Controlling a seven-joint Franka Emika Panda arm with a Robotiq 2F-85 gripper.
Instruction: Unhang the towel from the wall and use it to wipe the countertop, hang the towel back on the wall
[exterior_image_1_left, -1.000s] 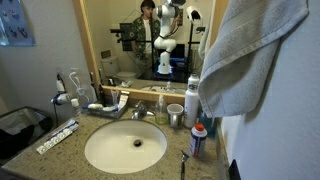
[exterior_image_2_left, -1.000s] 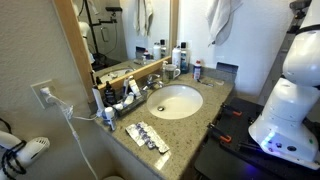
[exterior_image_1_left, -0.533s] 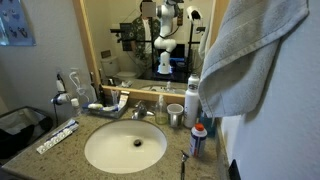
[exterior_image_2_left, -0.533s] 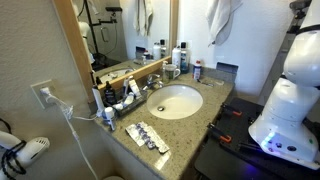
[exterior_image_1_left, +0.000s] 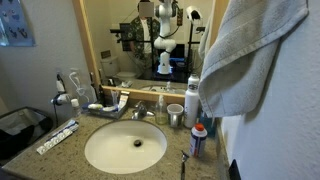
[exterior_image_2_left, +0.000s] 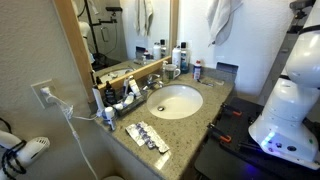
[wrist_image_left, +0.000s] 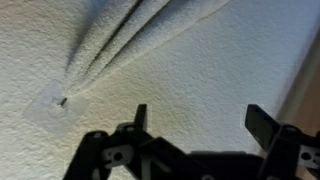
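The off-white towel (exterior_image_1_left: 250, 55) hangs on the white wall (exterior_image_2_left: 255, 35) beside the mirror; it also shows in an exterior view (exterior_image_2_left: 222, 18). In the wrist view its folds (wrist_image_left: 150, 25) gather at a small hook point (wrist_image_left: 62, 100) on the textured wall (wrist_image_left: 200, 70). My gripper (wrist_image_left: 200, 118) is open and empty, facing the wall just below and beside the folds. The speckled countertop (exterior_image_1_left: 55, 152) with its white oval sink (exterior_image_1_left: 125, 148) lies below, and shows in both exterior views (exterior_image_2_left: 205, 122).
Bottles and a cup (exterior_image_1_left: 176, 114) crowd the back of the counter under the towel. Blister packs (exterior_image_2_left: 148, 135) lie at the counter's front. A hair dryer (exterior_image_2_left: 25, 152) hangs by the outlet. The wood-framed mirror (exterior_image_1_left: 90, 50) reflects my arm. The white robot base (exterior_image_2_left: 290, 100) stands beside the counter.
In the mirror, my arm's reflection has shifted slightly left and now covers the person seen behind it. The towel has not moved.
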